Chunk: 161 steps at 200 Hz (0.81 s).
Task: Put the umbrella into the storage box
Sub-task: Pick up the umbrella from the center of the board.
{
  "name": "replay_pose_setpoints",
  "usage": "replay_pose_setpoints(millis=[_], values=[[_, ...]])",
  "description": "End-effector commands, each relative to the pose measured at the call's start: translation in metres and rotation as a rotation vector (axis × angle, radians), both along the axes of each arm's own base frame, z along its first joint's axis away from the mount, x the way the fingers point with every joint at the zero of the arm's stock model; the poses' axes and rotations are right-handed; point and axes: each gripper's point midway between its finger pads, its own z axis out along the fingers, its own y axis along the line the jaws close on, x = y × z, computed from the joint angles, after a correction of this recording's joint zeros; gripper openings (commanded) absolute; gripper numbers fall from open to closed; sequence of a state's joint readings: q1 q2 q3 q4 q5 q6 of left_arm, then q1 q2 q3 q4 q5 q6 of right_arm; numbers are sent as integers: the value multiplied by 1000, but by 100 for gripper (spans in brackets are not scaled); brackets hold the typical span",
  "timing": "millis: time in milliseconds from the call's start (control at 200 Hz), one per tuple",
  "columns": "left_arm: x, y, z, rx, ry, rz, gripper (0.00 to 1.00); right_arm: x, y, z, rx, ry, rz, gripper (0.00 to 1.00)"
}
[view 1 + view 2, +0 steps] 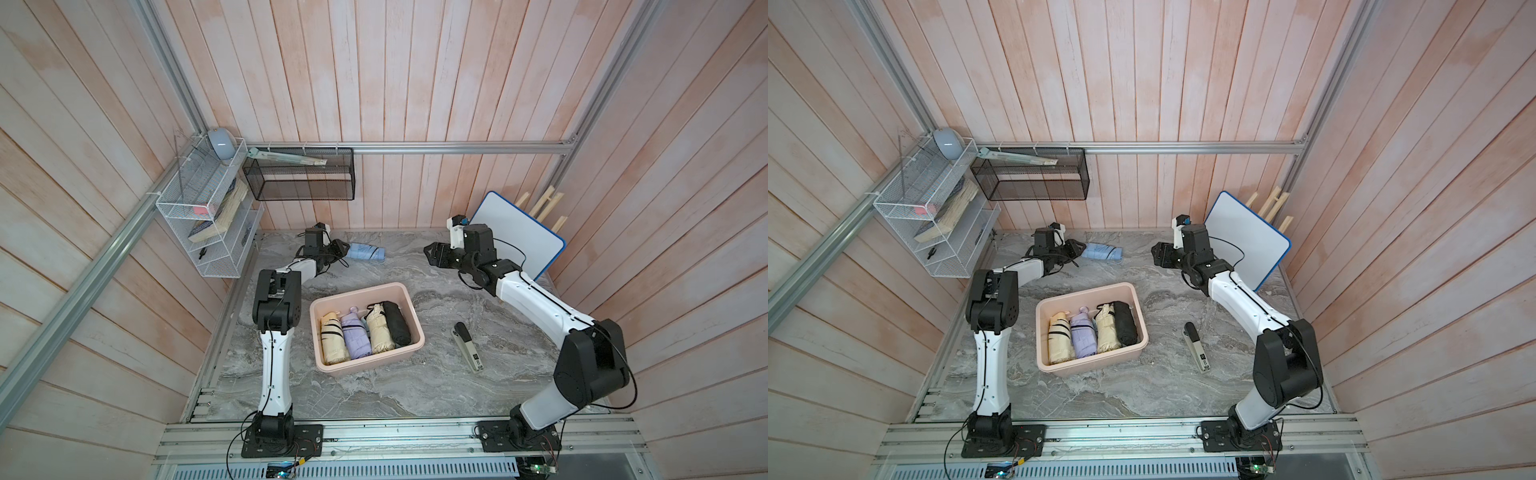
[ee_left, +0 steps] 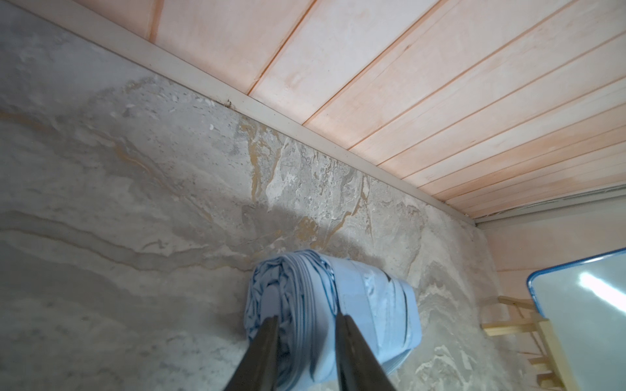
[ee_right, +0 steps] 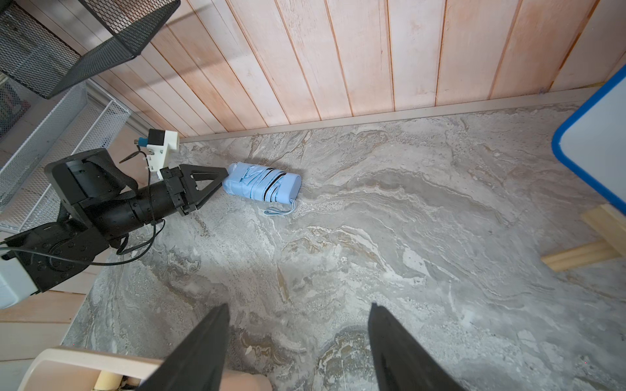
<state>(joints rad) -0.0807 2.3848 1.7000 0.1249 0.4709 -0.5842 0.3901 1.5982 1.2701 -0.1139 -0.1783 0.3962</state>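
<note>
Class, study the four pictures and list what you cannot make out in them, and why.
- Whether the left gripper truly pinches the light blue folded fabric umbrella: in the left wrist view its dark fingers cover the contact, and the top views are too small.
- The pale pink plastic storage box: in the right wrist view it is cut off by the bottom edge.
- Print on the grey-and-black stapler: too small in both top views.

Folded light-blue umbrella (image 1: pixel 365 252) lies on its side at the surface's (image 1: pixel 457 374) far edge, wrist loop trailing; pale pink storage box (image 1: pixel 365 365) sits upright mid-surface, holding several folded umbrellas (image 1: pixel 357 336) side by side.
</note>
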Motion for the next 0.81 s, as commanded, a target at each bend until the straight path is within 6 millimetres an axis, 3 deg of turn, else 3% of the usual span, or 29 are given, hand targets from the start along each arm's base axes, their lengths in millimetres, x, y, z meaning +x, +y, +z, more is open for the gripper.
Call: replay_pose_setpoints(millis=[0,215,525,735,800], values=[[-5,-7,-15,-8,41,-23,22,-8,-3,5,12,1,-2,70],[-20,-13,-12,-47,62,-24,0,-8,-1,4,34,5,-2,70],[-56,-13,4,-187,98,115,0,-1,5,2,87,50,-21,69],[-83,-38,13,-256,132,56,0,8,18,3,168,108,-27,69],[-88,-31,16,-230,138,67,14,8,18,0,172,119,-30,69]])
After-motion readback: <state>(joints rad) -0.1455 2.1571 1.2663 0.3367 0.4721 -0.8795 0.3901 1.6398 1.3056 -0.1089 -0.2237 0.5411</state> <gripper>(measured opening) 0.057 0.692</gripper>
